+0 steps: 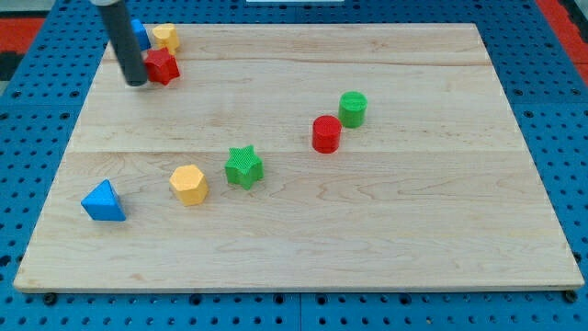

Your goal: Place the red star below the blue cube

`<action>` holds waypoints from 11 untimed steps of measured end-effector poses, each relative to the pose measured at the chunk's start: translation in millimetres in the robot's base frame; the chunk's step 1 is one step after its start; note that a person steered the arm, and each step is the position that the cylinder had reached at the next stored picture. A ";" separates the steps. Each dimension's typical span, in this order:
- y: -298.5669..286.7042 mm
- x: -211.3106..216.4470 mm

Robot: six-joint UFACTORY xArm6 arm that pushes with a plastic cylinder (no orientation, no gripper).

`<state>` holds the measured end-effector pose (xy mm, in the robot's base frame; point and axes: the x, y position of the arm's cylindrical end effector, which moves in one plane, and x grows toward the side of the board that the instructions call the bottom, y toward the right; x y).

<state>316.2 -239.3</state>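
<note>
The red star (163,66) lies near the board's top left corner, just below the yellow block (166,38). The blue cube (139,35) sits up and left of the star, partly hidden behind my rod. My tip (136,83) rests on the board right at the star's left side, touching or nearly touching it.
A blue triangular block (103,202) lies at lower left, a yellow hexagonal block (189,184) and a green star (243,166) to its right. A red cylinder (326,134) and a green cylinder (353,108) stand right of centre. The wooden board (413,230) lies on a blue pegboard.
</note>
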 end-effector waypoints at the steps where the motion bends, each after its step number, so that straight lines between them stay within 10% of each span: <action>1: -0.2 2.3; 4: 85.5 10.2; 10: -14.1 -11.9; 11: 51.0 -13.4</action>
